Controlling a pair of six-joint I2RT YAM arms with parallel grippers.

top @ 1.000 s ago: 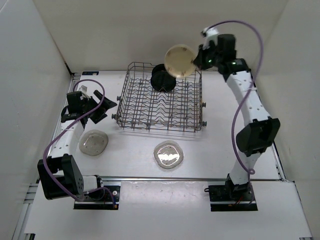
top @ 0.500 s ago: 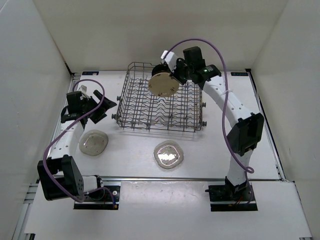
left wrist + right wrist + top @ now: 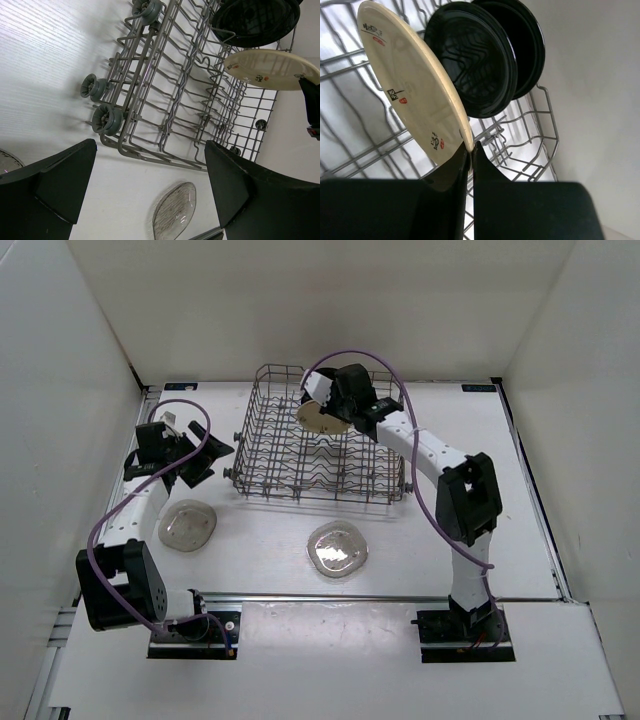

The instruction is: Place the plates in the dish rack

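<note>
White walls [image 3: 300, 300] enclose a white tabletop [image 3: 260, 560] where a grey wire dish rack [image 3: 300, 490] sits toward the far side, two black plates [image 3: 475, 65] standing upright on edge side by side at the middle of its far side. Reaching over the rack from the right, the right gripper [image 3: 470, 155] pinches the rim of a cream plate [image 3: 410, 85] with small red and black markings, its jaws closed tight on the edge. That plate hangs tilted above the wire tines, just in front of the nearer black plate; whether it touches the wires cannot be told. To the left of the rack, the left gripper [image 3: 207, 462] hovers above the table with its jaws spread wide and nothing between them. Two clear plates [image 3: 187, 526] lie flat on the tabletop in front of the rack, one near the left arm, the other [image 3: 337, 548] near the middle.
</note>
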